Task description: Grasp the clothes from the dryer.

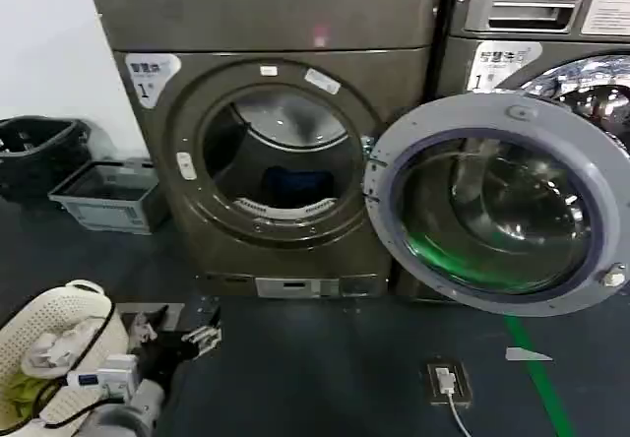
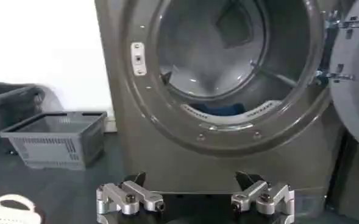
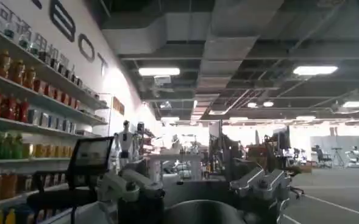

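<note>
A small dark blue bundle of clothes (image 1: 295,183) lies low inside the drum of the bronze-grey dryer (image 1: 266,24), whose grey-rimmed glass door (image 1: 497,206) stands swung open.

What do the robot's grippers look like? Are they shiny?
Yes! The left gripper has two chunky silver metal fingers with dark bolts, on a black base. From the head view its arm is black and grey with a white box and a black cable. The right gripper has matching silver fingers.
</note>
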`<control>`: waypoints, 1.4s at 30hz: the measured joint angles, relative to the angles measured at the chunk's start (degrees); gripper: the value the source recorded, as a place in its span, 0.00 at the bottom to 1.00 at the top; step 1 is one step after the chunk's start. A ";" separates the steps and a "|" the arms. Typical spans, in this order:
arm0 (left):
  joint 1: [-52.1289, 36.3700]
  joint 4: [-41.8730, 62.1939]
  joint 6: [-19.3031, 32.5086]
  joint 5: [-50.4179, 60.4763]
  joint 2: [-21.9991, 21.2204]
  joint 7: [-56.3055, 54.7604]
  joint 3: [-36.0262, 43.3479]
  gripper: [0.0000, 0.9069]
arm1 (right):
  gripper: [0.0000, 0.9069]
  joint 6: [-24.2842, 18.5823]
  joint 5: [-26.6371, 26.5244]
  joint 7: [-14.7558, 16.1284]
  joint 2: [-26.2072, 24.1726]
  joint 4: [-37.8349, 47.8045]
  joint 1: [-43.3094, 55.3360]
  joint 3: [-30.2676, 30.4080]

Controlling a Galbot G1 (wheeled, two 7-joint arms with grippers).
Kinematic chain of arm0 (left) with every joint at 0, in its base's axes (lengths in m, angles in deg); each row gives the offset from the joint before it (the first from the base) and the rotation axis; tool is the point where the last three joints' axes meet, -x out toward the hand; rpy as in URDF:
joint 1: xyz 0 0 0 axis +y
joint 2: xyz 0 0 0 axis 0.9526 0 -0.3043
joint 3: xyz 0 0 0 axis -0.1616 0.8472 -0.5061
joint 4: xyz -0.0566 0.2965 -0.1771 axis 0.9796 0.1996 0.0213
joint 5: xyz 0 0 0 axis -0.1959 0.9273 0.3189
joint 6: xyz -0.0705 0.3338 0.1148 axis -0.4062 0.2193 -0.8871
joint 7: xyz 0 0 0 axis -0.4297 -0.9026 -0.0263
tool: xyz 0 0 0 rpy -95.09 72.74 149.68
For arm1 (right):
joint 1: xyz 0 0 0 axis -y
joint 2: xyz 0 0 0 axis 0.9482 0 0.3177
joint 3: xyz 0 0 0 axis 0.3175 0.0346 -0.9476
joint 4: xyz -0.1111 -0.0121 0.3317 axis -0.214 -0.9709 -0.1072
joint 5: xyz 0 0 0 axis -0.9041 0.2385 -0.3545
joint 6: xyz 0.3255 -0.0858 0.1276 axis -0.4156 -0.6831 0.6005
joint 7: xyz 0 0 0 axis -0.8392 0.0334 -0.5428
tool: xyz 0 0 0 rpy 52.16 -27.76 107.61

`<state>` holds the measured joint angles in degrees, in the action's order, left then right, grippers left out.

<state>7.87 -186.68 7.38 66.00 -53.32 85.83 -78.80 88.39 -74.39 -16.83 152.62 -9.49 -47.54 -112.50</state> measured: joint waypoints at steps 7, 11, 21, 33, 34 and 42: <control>-0.28 0.13 0.01 0.01 0.07 0.09 -0.01 1.00 | 1.00 -0.29 0.04 0.04 0.53 -0.29 -0.03 -0.07; -0.45 0.30 0.00 0.01 0.26 0.29 -0.01 1.00 | 1.00 -1.01 0.07 -0.04 0.77 -0.10 -0.27 -0.11; -0.38 0.32 0.00 0.40 0.15 0.34 0.11 1.00 | 1.00 -2.51 -0.31 -0.57 0.89 0.61 -0.37 -1.00; -0.32 0.30 0.00 0.63 0.19 0.39 0.29 1.00 | 1.00 -4.27 -1.97 -1.19 1.51 0.74 -0.55 -0.89; -0.30 0.30 0.00 0.64 0.23 0.38 0.30 1.00 | 1.00 -4.34 -2.04 -1.24 1.51 0.69 -0.52 -0.88; -0.39 0.16 0.01 0.63 0.74 0.32 0.76 1.00 | 1.00 -4.78 -2.48 -1.38 1.67 0.64 -0.51 -0.90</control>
<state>7.48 -186.52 7.38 66.64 -52.58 86.15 -78.05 83.61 -76.87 -18.21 154.29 -8.85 -48.06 -113.40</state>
